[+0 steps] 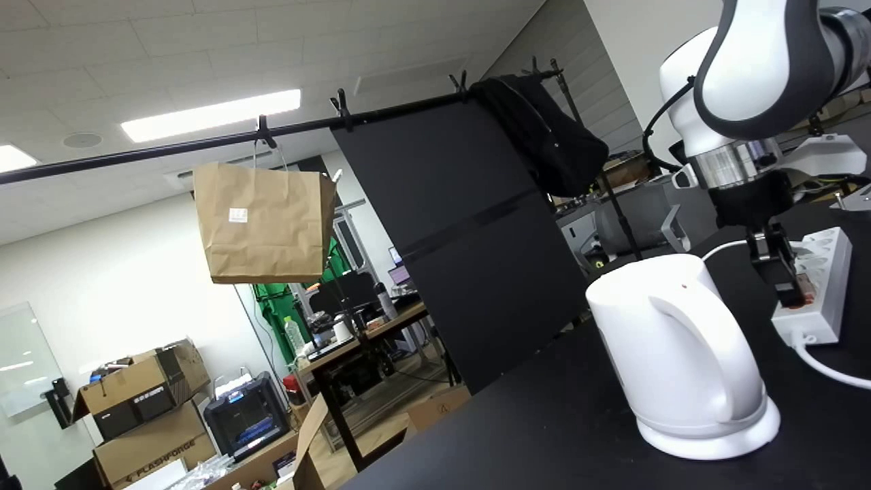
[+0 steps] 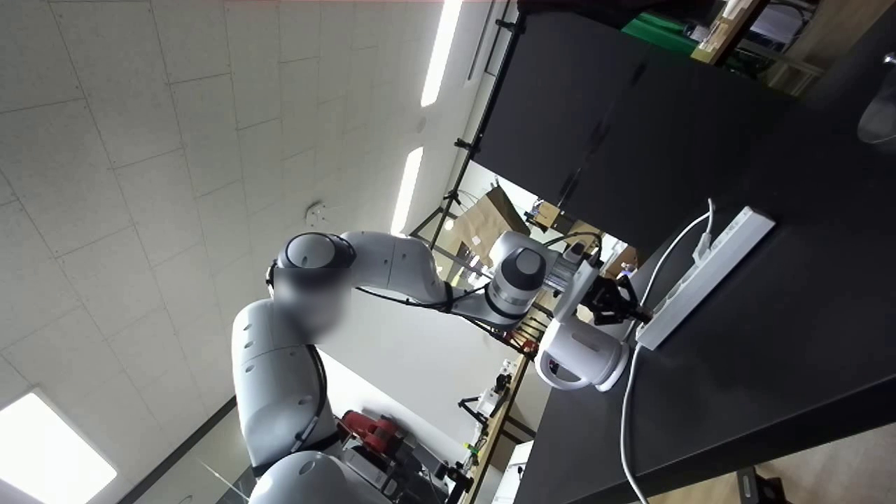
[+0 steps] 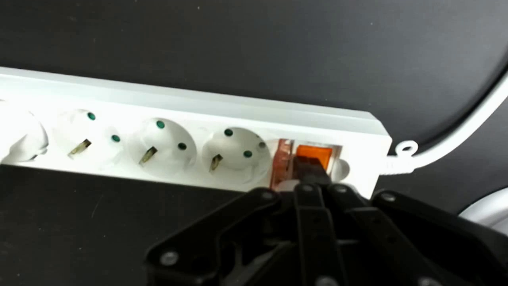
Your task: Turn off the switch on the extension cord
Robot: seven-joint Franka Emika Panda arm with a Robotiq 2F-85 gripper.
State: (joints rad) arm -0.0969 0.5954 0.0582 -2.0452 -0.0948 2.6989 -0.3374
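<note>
Well in from the near edge of the counter (image 2: 756, 343), the white extension cord (image 2: 705, 281) bears, near one end, a bright orange switch (image 3: 316, 152), partly hidden by the end effector (image 3: 311, 171), fingertips together.

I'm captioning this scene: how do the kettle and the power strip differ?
The kettle stands upright and rounded; the power strip lies long and narrow. The kettle has a looped handle; the power strip has round sockets and an orange switch. The hand is at the power strip's switch, apart from the kettle. Both are white, on the black table.
</note>
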